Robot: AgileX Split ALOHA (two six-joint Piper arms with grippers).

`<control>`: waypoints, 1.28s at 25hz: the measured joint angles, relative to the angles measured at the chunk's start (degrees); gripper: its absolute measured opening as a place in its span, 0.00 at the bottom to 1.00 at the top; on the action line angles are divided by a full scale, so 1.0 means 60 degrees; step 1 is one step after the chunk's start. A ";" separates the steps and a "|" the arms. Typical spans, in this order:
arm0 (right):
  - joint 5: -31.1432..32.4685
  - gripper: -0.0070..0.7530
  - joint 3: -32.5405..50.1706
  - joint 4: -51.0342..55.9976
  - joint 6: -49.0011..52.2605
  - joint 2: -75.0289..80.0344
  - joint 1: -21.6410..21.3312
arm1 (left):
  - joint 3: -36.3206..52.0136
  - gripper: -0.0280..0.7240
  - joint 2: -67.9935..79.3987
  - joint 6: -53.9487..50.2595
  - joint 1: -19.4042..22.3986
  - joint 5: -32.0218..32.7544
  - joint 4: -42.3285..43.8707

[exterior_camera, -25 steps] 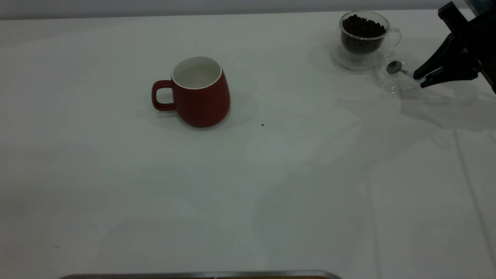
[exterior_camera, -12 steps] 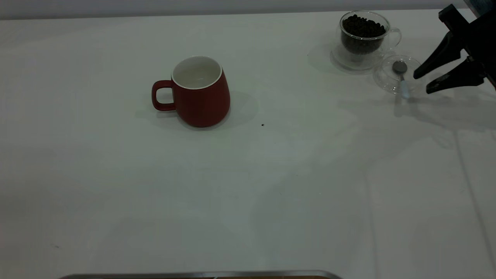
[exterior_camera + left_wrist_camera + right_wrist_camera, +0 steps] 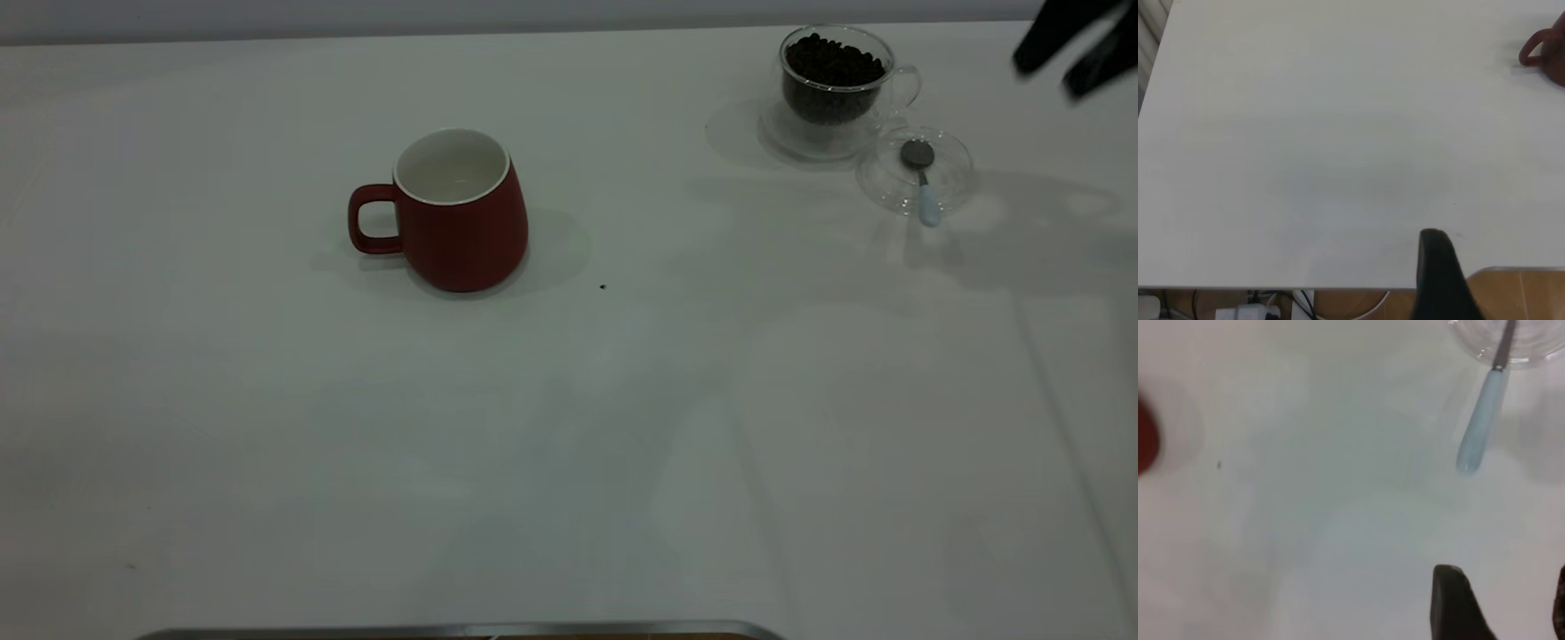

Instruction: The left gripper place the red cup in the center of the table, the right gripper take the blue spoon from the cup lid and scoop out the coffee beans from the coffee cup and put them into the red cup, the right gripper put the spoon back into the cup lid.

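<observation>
The red cup [image 3: 458,218] stands upright left of the table's [image 3: 569,444] middle, handle to the left; its edge also shows in the left wrist view [image 3: 1548,53]. The coffee cup [image 3: 836,89], full of coffee beans [image 3: 831,58], stands at the far right. Beside it lies the cup lid [image 3: 951,173] with the blue spoon [image 3: 925,191] in it, bowl in the lid and handle [image 3: 1478,420] over the rim. My right gripper [image 3: 1060,49] hangs open and empty above and right of the lid. My left gripper [image 3: 1501,247] is open at the table's near edge, one finger [image 3: 1438,267] showing.
A tiny dark speck [image 3: 603,286] marks the table right of the red cup. A metal-edged strip [image 3: 462,629] runs along the front edge. Below the table edge in the left wrist view lie cables and a power strip [image 3: 1251,310].
My right gripper let go of the spoon, opened, and rose away to the upper right. The spoon swung round and now rests in the lid with its handle toward the front.
</observation>
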 joint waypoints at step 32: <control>0.3148 0.53 0.4504 -0.2157 0.0397 -1.3006 0.1434 | 0.0000 0.72 0.0000 0.0025 0.0000 0.0000 0.0000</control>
